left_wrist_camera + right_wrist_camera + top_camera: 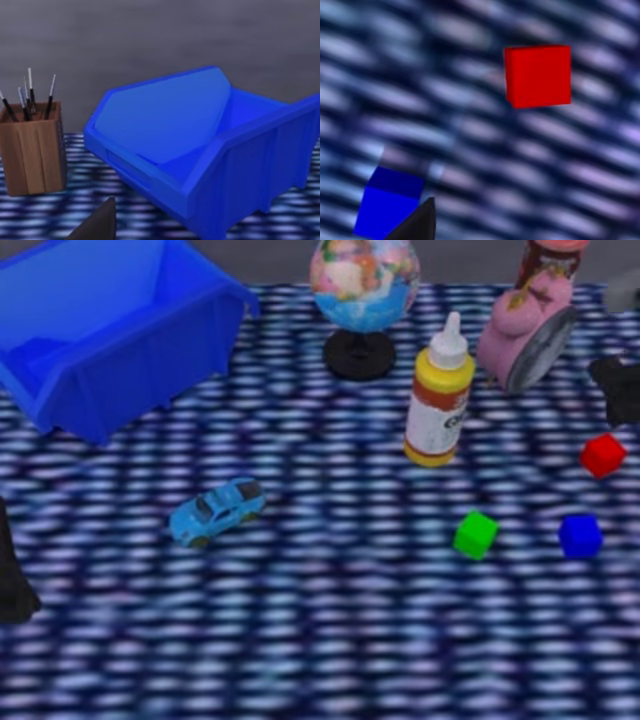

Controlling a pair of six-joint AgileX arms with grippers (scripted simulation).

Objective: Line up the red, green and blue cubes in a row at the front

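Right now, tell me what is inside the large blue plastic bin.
Nothing shows inside the large blue plastic bin: the left wrist view sees only its bare sloped floor and back wall. The near wall hides the front corner.

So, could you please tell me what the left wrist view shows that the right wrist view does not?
Only the left wrist view shows the blue bin and a wooden brush holder. Only the right wrist view shows the red cube and the blue cube, apart from each other. Both share the patterned tablecloth and a dark claw tip at the picture's edge.
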